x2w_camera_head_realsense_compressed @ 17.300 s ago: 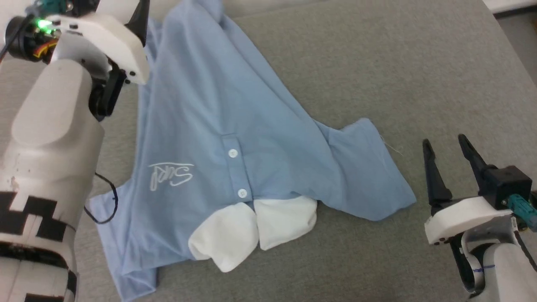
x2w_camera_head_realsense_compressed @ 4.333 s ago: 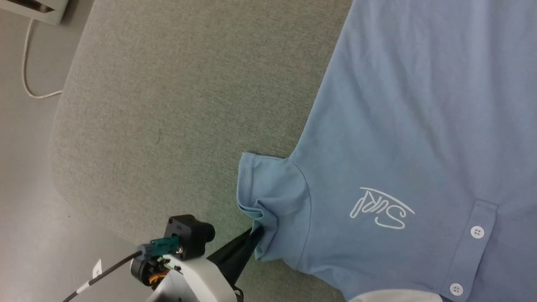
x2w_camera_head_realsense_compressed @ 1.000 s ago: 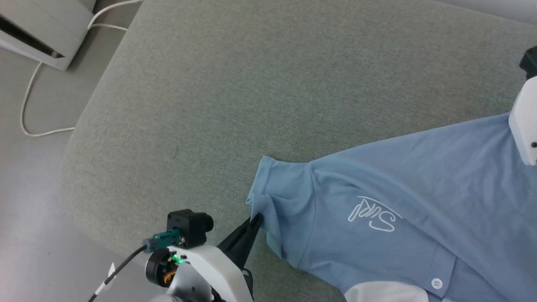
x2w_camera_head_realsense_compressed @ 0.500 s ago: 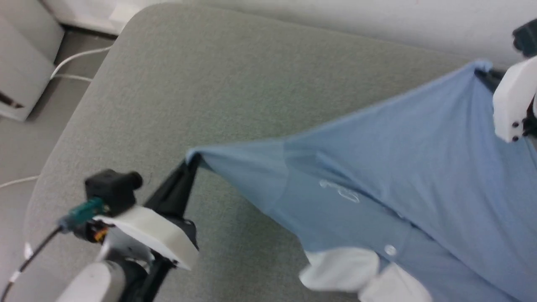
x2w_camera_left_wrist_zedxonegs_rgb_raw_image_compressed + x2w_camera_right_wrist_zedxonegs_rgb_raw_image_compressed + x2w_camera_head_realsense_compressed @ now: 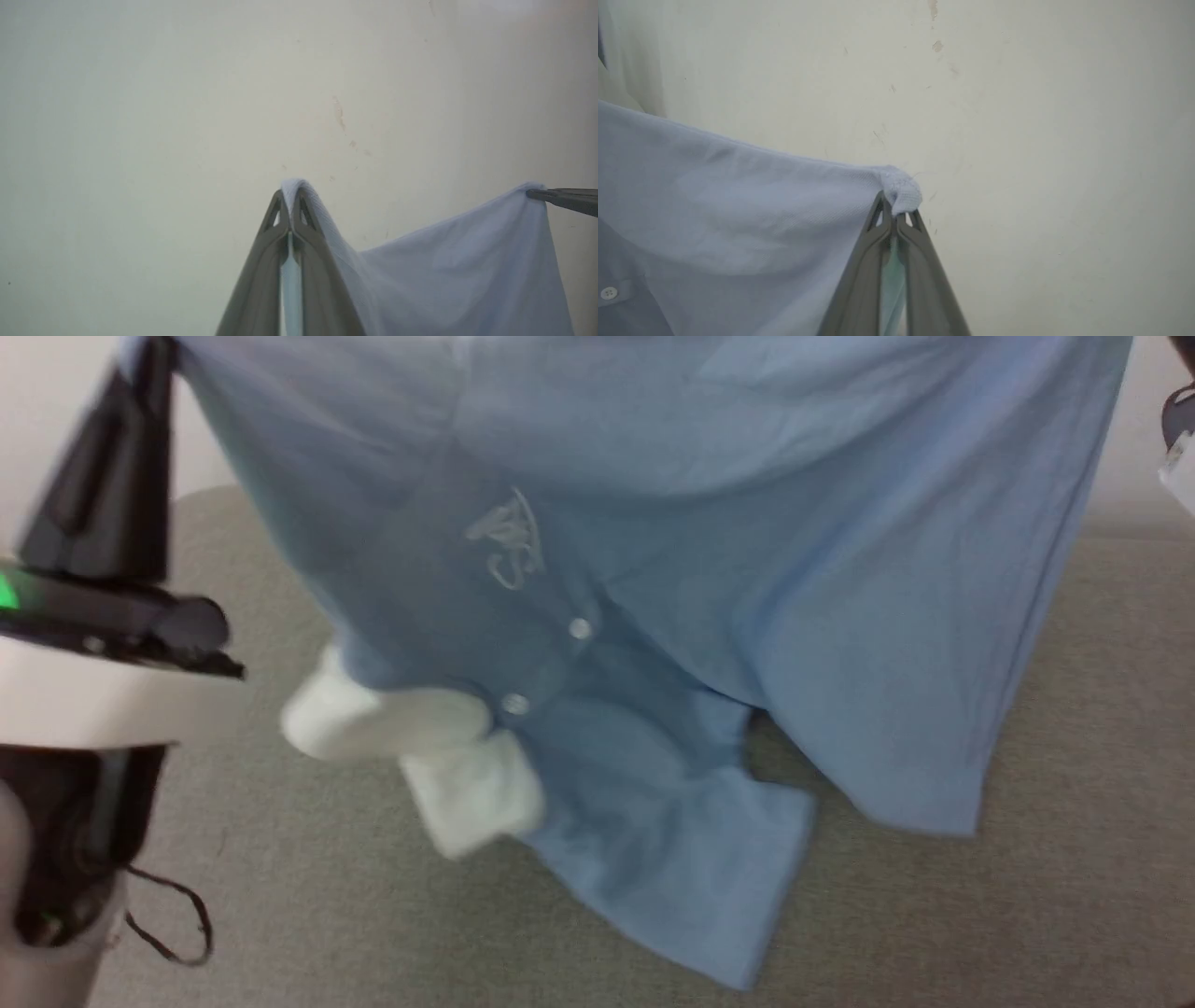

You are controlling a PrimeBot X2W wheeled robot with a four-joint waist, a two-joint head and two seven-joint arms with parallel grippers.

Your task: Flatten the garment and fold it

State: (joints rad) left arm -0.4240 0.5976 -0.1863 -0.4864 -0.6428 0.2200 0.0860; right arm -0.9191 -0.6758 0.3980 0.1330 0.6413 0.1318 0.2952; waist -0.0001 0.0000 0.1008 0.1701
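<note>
The only writing you have is the white script logo (image 5: 504,549) on the chest of the garment (image 5: 840,616). In the head view it is smeared by blur and you cannot read it. Just below and right of it sit two white buttons (image 5: 580,629) on the placket, and below them the white collar (image 5: 392,721) droops in two lobes.

Starting from the left, your left gripper (image 5: 292,201) has its dark fingers pressed together on a corner of the light blue cloth. A small fold pokes out past the fingertips, and a strip of blue shows in the slit between the fingers. In the left wrist view the edge of the cloth runs from there, sagging a little, across to the right.

The garment hangs in the air between the two grippers, in front of a pale wall (image 5: 140,116) and above the gray fabric surface (image 5: 1074,803). One sleeve (image 5: 681,887) dangles lowest. You cannot tell whether it touches the surface.

On the right, your right gripper (image 5: 896,212) is closed the same way on the opposite corner. A rolled nub of cloth sits on top of its fingertips, and the rest of the shirt falls away to its left.
</note>
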